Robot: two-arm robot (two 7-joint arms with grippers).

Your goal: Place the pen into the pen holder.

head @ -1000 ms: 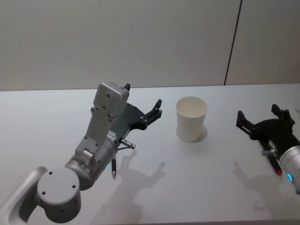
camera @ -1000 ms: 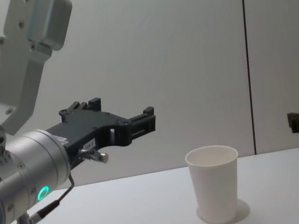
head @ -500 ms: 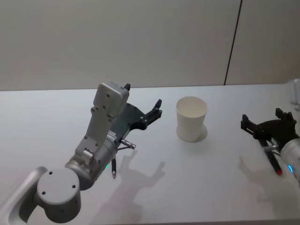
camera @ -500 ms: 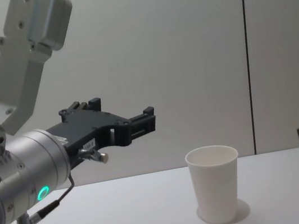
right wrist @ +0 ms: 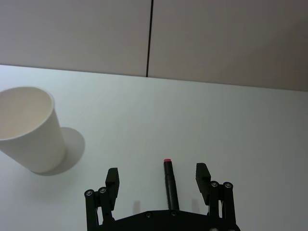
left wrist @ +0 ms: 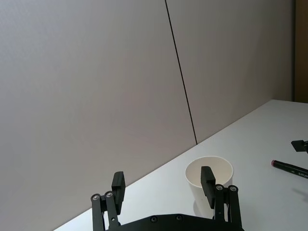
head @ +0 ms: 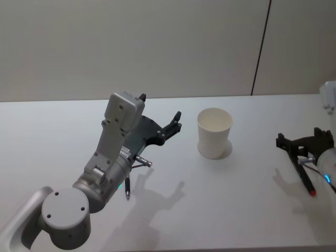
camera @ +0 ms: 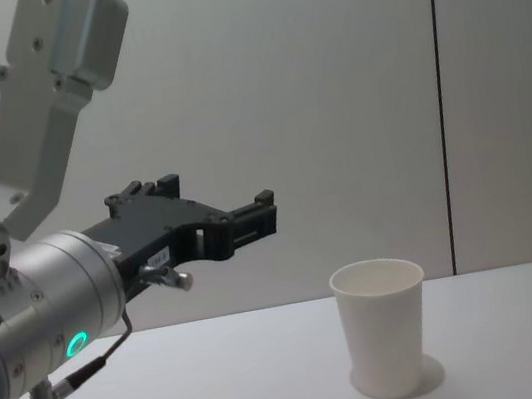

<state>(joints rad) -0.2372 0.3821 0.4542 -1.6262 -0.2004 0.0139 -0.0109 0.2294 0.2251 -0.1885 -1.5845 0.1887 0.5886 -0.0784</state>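
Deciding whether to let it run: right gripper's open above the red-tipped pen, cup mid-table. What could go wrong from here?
1. The pen lies flat on the table, a little off-centre under the open right gripper; closing could roll or skew it.
2. The pen holder is a paper cup standing free; a pen leaning on its rim might tip it.
3. The open left gripper hangs close beside the pen holder, crowding the drop.

Table (head: 247, 210) free btwn pen holder (head: 214, 132) & pen (head: 307, 182); holder mouth unblocked
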